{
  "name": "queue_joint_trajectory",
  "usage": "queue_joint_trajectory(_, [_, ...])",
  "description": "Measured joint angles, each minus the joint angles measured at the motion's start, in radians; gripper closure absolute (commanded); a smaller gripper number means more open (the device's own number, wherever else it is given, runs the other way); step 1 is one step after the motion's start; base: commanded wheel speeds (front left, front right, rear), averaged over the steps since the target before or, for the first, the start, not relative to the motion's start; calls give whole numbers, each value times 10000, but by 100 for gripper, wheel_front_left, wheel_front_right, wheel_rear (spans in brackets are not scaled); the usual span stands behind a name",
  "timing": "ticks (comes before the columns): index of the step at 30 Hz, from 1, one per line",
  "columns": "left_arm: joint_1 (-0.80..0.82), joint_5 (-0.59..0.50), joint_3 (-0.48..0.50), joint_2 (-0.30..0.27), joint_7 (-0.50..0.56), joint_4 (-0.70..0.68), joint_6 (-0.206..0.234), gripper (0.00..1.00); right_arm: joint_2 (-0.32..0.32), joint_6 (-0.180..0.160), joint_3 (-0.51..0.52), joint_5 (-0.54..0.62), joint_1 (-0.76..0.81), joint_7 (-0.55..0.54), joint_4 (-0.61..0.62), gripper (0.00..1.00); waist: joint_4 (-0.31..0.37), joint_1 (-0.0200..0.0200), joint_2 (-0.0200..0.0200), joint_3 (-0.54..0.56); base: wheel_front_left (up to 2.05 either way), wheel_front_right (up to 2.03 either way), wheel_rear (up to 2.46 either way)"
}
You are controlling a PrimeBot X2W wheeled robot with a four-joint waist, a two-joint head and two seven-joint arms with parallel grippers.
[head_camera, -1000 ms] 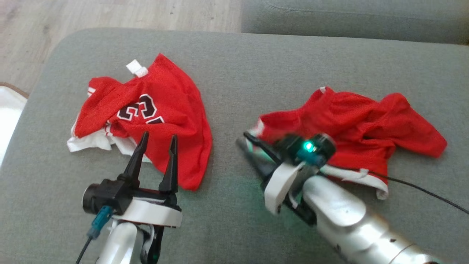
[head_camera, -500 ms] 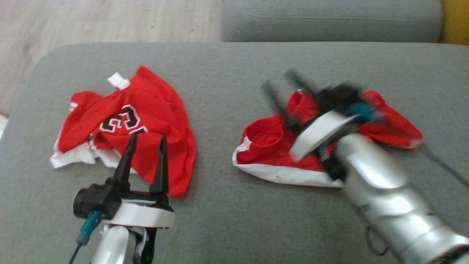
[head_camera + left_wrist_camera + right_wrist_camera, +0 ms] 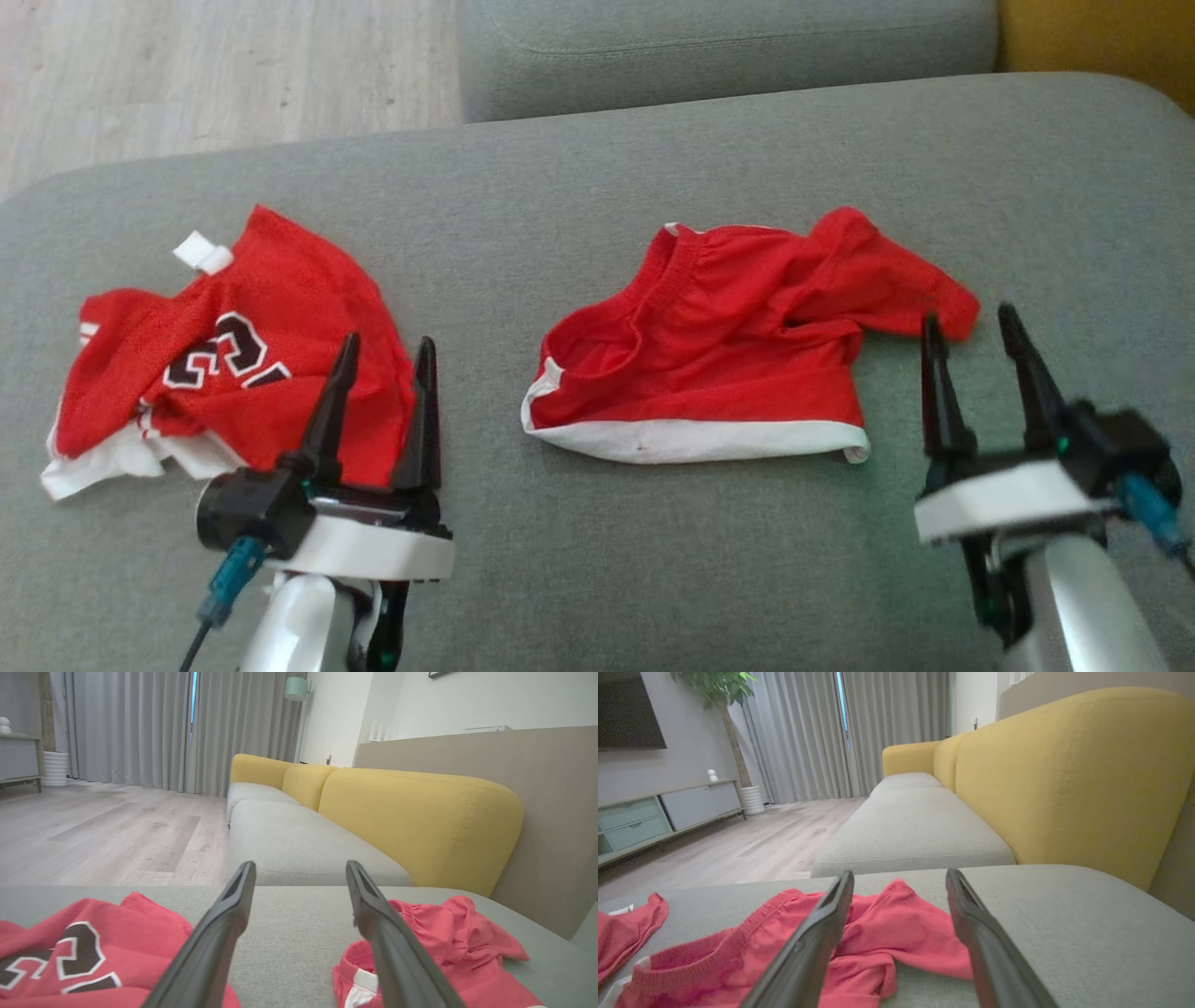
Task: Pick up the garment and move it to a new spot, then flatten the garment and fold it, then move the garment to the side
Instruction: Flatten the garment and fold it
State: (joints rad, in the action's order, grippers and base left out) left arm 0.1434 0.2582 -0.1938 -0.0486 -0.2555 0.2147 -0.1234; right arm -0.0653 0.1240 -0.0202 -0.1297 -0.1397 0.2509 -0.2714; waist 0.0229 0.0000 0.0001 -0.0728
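Observation:
The garment, red shorts (image 3: 719,355) with a white hem, lies crumpled in the middle of the grey cushion (image 3: 597,579). My right gripper (image 3: 968,317) stands open at the lower right, its tips just beside the shorts' right corner, holding nothing. The right wrist view has the same shorts (image 3: 887,933) lying under and beyond the open right gripper (image 3: 900,874). A red jersey (image 3: 224,364) with a black number lies at the left. My left gripper (image 3: 388,343) is open over the jersey's near right edge. In the left wrist view, the open left gripper (image 3: 300,865) points between the jersey (image 3: 93,952) and the shorts (image 3: 448,942).
A second grey cushion (image 3: 728,37) adjoins the far side, with a yellow backrest (image 3: 1092,37) at the far right. Wooden floor (image 3: 187,75) lies beyond the cushion's rounded far left edge. Bare cushion separates the two garments.
My right gripper opened and let the shorts go, then drew back to the lower right. The shorts now lie bunched, hem toward me. The head camera shifted; the left gripper moved a little.

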Motion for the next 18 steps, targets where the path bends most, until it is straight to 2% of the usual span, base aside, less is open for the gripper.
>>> queue_joint_trajectory(5, [-15, 2, -10, 4, 0, 56, -2, 0, 142, 0, -102, 134, 964, 0, 240, 0, 226, 0, 0, -13, 0, 0, 0])
queue_joint_trajectory(13, [-17, 2, -17, 4, 0, 69, -2, 0, 180, 0, -316, 92, 1078, 0, 286, 0, 300, 0, 0, -95, 0, 0, 0])
queue_joint_trajectory(18, [-17, 4, -63, 4, 0, 94, -8, 0, 182, 0, -401, 539, 1081, 0, -591, 0, 236, 1, 0, -126, 0, 0, 0])
